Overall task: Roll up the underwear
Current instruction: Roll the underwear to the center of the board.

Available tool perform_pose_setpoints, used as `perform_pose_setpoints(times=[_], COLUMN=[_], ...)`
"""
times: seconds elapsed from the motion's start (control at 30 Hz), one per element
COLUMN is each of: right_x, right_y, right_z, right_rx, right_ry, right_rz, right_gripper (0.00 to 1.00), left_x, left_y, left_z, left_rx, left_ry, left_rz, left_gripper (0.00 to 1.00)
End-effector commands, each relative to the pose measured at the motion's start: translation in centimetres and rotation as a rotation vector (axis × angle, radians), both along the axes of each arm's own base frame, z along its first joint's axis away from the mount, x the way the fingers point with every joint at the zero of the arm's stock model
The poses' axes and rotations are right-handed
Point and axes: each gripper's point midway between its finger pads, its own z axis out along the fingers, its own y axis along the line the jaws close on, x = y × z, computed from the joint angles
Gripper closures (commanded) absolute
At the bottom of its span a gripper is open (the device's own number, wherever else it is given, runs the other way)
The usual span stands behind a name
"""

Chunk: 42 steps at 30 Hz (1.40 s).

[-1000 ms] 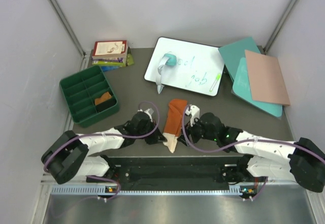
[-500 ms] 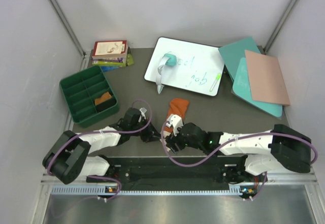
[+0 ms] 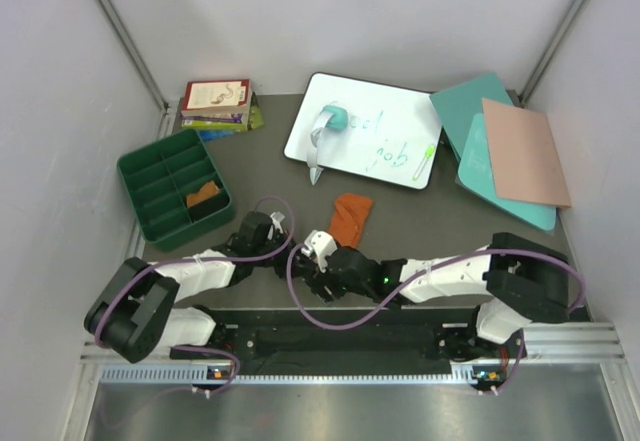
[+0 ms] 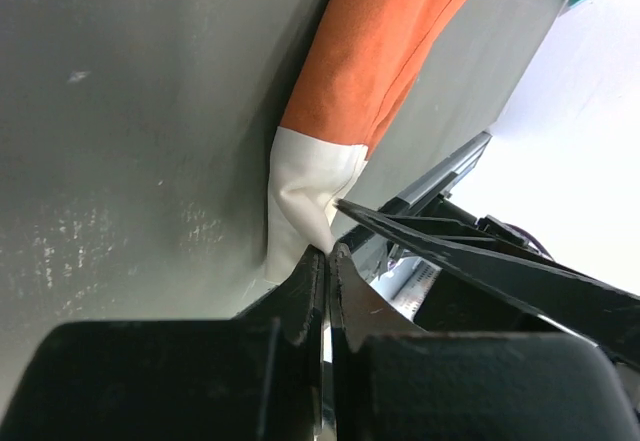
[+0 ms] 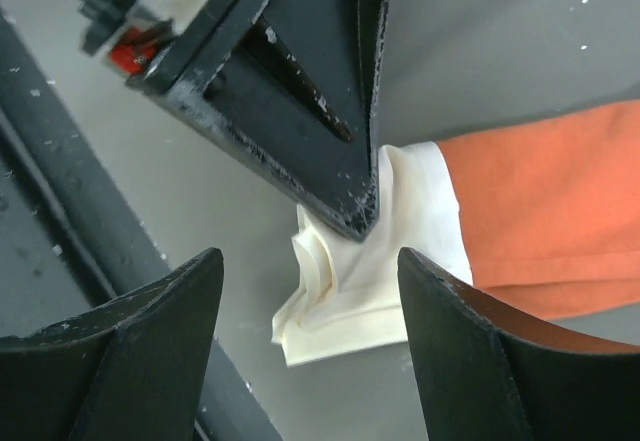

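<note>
The left hand (image 4: 325, 256) is pinched shut on the white waistband (image 4: 305, 191) of the rust-orange underwear (image 3: 350, 216), which lies on the tabletop (image 3: 270, 176) near its front edge. The right hand (image 5: 310, 261) gapes wide, holding nothing, its fingers (image 5: 130, 361) either side of that waistband end.

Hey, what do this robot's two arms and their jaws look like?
Both the left arm and right arm have white shell links between bulky black joints. A thin purple cable loops along each toward the wrist. The jaws are matte black, tapering to narrow tips, with scuffed edges in the right wrist view.
</note>
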Motion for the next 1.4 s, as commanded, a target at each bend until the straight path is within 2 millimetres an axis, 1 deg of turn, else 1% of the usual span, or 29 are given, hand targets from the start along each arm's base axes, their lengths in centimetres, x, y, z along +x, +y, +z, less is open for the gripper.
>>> perform_pose_setpoints(times=[0.0,0.07,0.13,0.23,0.27,0.33,0.37,0.43,0.47,0.5,0.53,0.57,0.6,0.63,0.67,0.73,0.77,0.8,0.83,0.9,0.93,0.97,1.0,1.03,1.07,1.1,1.17,1.2,1.37], right_x=[0.9,1.5,1.7,1.9,2.2,2.3,2.2,1.9,1.7,1.5,1.0,1.0,0.8,0.0,-0.1,-0.9,-1.0,-1.2,-1.4,-1.5,-2.0,-1.3,-1.7,-1.4,-0.6,-0.9,0.2,0.1,1.6], right_y=[1.6,1.2,0.9,0.6,0.5,-0.1,-0.2,0.1,0.2,0.1,0.3,0.8,1.2,0.4,1.0,1.2,1.3,1.3,1.4,1.5,2.0,1.6,1.8,2.1,1.6,1.8,1.7,1.6,1.5], right_z=[0.1,-0.4,-1.3,-2.2,-2.1,-2.9,-3.0,-3.2,-3.2,-3.3,-3.3,-2.7,-2.3,-2.8,-2.0,-1.3,-0.9,-0.8,-0.3,0.0,0.7,0.7,0.7,1.1,1.0,1.1,0.8,0.7,-0.1], right_rx=[-0.024,-0.06,-0.086,-0.125,-0.131,-0.168,-0.174,-0.175,-0.177,-0.185,-0.195,-0.191,-0.183,-0.24,-0.231,-0.24,-0.237,-0.234,-0.218,-0.206,-0.179,-0.175,-0.16,-0.147,-0.143,-0.128,-0.116,-0.107,-0.102], right_ry=[-0.016,-0.025,-0.022,-0.023,-0.03,-0.031,-0.032,-0.023,-0.021,-0.013,0.001,0.006,0.013,0.045,0.052,0.117,0.144,0.172,0.24,0.308,0.36,0.389,0.434,0.449,0.475,0.512,0.554,0.584,0.659], right_rz=[-0.062,-0.107,-0.126,-0.146,-0.161,-0.177,-0.173,-0.139,-0.126,-0.113,-0.075,-0.06,-0.047,-0.006,0.01,0.066,0.08,0.099,0.131,0.164,0.208,0.199,0.238,0.248,0.235,0.274,0.274,0.294,0.308], right_gripper=[0.3,0.31,0.33,0.48,0.56,0.62,0.69,0.76,0.85,0.9,0.97,1.0,1.0,1.0,1.0,1.0,1.0,1.0,1.0,1.0,1.0,1.0,1.0,1.0,1.0,1.0,1.0,1.0,1.0], left_x=[0.5,0.5,0.5,0.5,0.4,0.5,0.5,0.6,0.7,0.8,1.0,1.3,1.5,1.7,2.0,2.1,2.5,2.7,2.5,3.0,2.9,3.0,2.9,2.9,3.0,2.9,2.9,2.9,2.9], left_y=[-0.3,-0.3,-0.2,-0.1,-0.1,0.0,0.0,0.0,0.0,0.0,0.1,0.3,0.5,1.0,1.5,2.3,3.0,3.5,4.0,4.7,5.0,5.5,5.8,6.0,6.1,6.4,6.5,6.6,6.5], left_z=[1.2,1.2,1.3,1.3,1.3,1.3,1.4,1.6,1.7,1.9,2.2,2.2,2.2,2.2,2.2,2.5,2.4,2.7,2.1,2.5,2.1,1.7,1.3,1.1,1.1,0.8,0.7,0.7,1.3], left_rx=[-0.053,-0.058,-0.06,-0.062,-0.063,-0.066,-0.069,-0.074,-0.078,-0.081,-0.078,-0.063,-0.047,-0.018,-0.002,0.011,0.031,0.038,0.062,0.075,0.097,0.126,0.138,0.146,0.145,0.153,0.151,0.147,0.121], left_ry=[-0.033,-0.031,-0.033,-0.031,-0.027,-0.028,-0.028,-0.035,-0.045,-0.057,-0.074,-0.1,-0.115,-0.13,-0.153,-0.18,-0.198,-0.22,-0.218,-0.26,-0.274,-0.282,-0.29,-0.296,-0.31,-0.316,-0.333,-0.351,-0.44], left_rz=[0.004,0.006,0.01,0.013,0.012,0.019,0.021,0.021,0.019,0.017,0.02,0.018,0.022,0.04,0.045,0.071,0.096,0.112,0.116,0.143,0.142,0.16,0.168,0.172,0.18,0.191,0.2,0.203,0.179], left_gripper=[1.0,1.0,1.0,1.0,1.0,1.0,1.0,1.0,1.0,1.0,1.0,0.86,0.77,0.67,0.53,0.41,0.38,0.32,0.3,0.29,0.29,0.29,0.29,0.29,0.3,0.3,0.32,0.32,0.39])
